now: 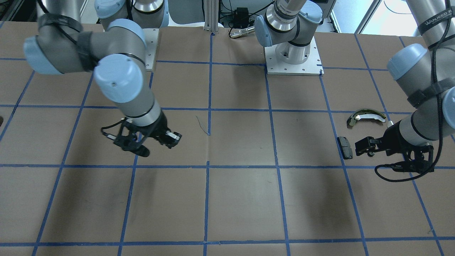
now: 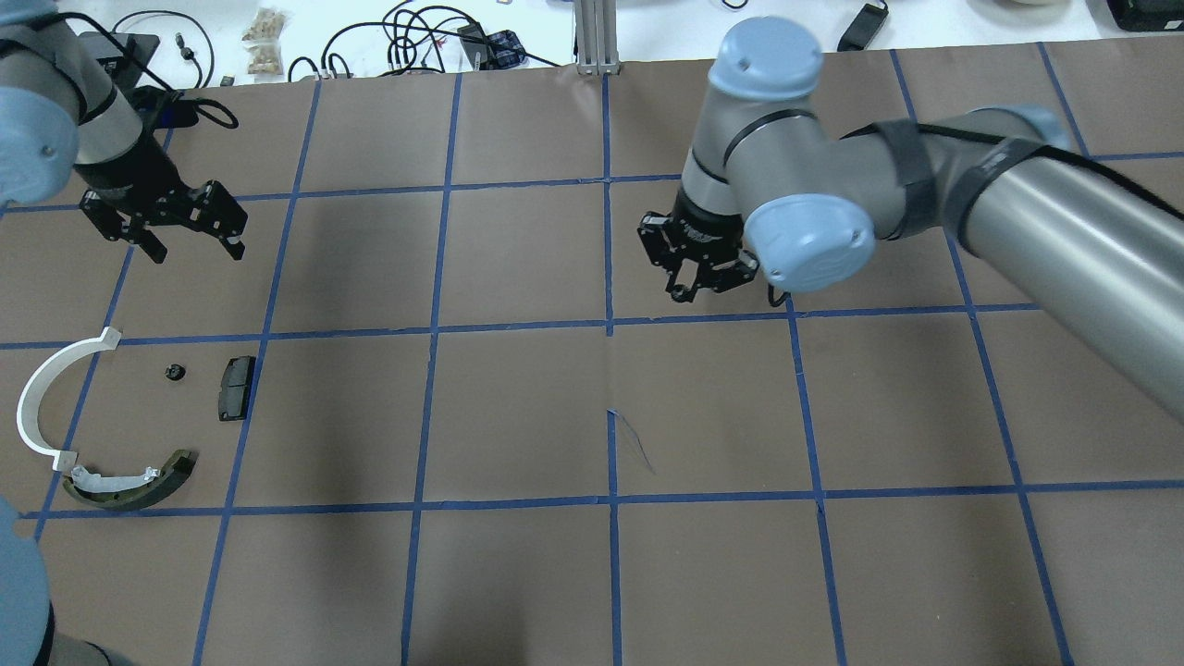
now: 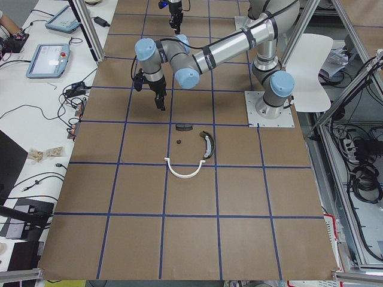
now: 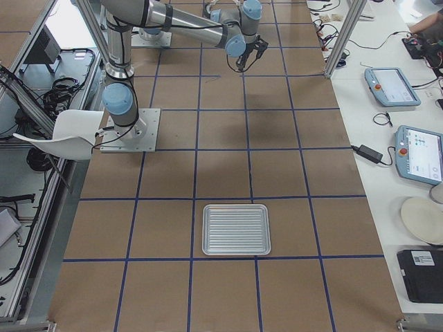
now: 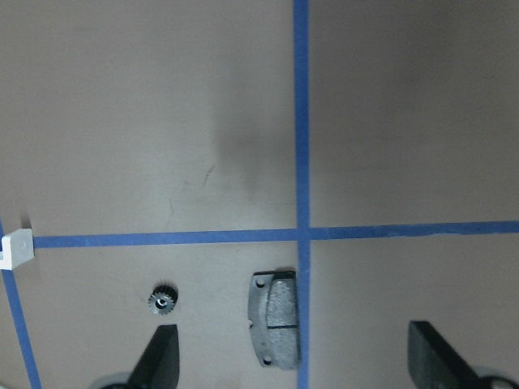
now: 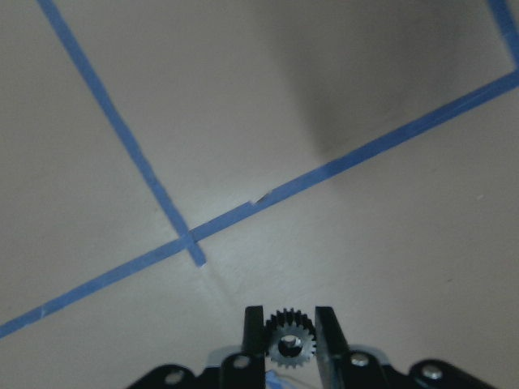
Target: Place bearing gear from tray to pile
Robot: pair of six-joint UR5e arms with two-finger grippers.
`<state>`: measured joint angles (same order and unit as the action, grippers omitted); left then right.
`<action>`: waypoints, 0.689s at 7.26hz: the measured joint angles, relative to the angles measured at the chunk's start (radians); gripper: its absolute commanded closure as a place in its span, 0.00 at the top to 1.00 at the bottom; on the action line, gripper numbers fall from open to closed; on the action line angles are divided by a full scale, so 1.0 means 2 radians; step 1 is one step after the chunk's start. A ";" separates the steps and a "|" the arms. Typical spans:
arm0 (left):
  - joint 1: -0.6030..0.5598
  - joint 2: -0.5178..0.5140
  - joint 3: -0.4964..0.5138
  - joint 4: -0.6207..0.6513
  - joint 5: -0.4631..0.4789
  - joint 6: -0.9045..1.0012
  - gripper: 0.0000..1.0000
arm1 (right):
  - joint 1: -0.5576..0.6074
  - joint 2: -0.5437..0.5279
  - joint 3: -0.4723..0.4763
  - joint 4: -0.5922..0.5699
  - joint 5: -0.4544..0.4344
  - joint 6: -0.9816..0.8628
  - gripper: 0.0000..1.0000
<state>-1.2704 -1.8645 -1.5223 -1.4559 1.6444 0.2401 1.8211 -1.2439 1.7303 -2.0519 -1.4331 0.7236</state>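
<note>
Right hand (image 6: 290,322): I read it clamped on the bearing gear (image 6: 290,346), over the table (image 6: 365,121), well apart from the black pad (image 2: 237,387). Left hand (image 2: 192,242): fingers apart, holding nothing, hovering near the pad. Just beside the pad lies a second small gear (image 2: 173,372). Farther from the pad are the white arc (image 2: 42,398) and the olive shoe (image 2: 129,481). The tray (image 4: 235,207) is farthest from the pad.

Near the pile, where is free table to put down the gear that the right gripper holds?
Bare paper lies inside the curve of the white arc, bordered by the small gear, the black pad and the olive shoe. The square beyond the pad, toward the table's middle, is bare too. Tightest: where arc and shoe meet.
</note>
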 measured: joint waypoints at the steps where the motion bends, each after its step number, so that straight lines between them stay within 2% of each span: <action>1: -0.038 0.008 0.036 -0.046 -0.001 -0.063 1.00 | 0.028 0.015 0.011 -0.023 0.003 0.019 0.00; 3: -0.118 0.028 0.076 -0.087 0.000 -0.149 1.00 | 0.064 0.033 0.022 -0.050 0.005 0.044 0.00; 4: -0.147 0.041 0.080 -0.090 0.002 -0.166 1.00 | 0.074 0.041 0.024 -0.056 0.009 0.052 0.28; 5: -0.165 0.058 0.077 -0.091 0.003 -0.170 1.00 | 0.080 0.048 0.027 -0.066 0.016 0.056 0.99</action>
<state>-1.6000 -1.7490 -1.3674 -1.6381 1.6505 -0.0993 1.9812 -1.1488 1.7840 -2.1833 -1.4019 0.8354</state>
